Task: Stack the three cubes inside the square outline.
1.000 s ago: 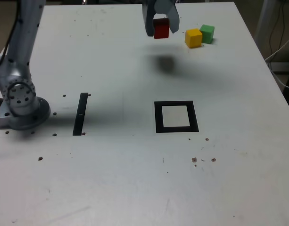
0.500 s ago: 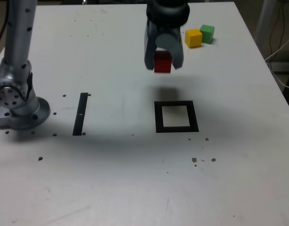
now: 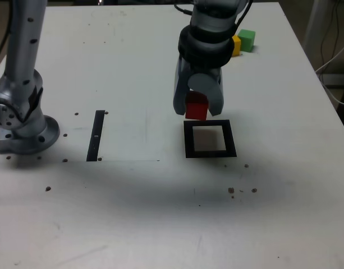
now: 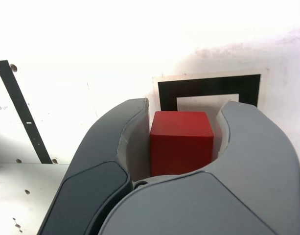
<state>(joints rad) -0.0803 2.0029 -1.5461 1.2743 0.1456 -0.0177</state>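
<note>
Now, red cube: the red cube [image 3: 196, 106] hangs in the air, clamped in the end effector [image 3: 197, 107], just past the far edge of the square outline [image 3: 210, 153] in the exterior view; whether it sits above the black border or short of it I cannot tell.
Step in hand: carrying cube 1 of 3 to the outline, as I judge it; nothing lies inside the white centre yet.
Next move calls for: bringing the cube over the white centre, lowering it until it rests flat on the table [image 3: 132, 213], and only then parting the jaws, so that it lands square as a base for the other 2.
End effector: nearly closed, its 2 grey jaws pressed on opposite sides of the red cube; the wrist view shows the cube [image 4: 180, 142] wedged between them with the outline [image 4: 208, 87] beyond it.
Other cubes: the yellow cube [image 3: 235, 46], half hidden behind the arm, and the green cube [image 3: 246, 40] sit close together at the far side of the table, well apart from the outline.
Black strip: a narrow black strip [image 3: 95, 135] lies to the exterior view's left of the outline, near the arm's base [image 3: 23, 131].
</note>
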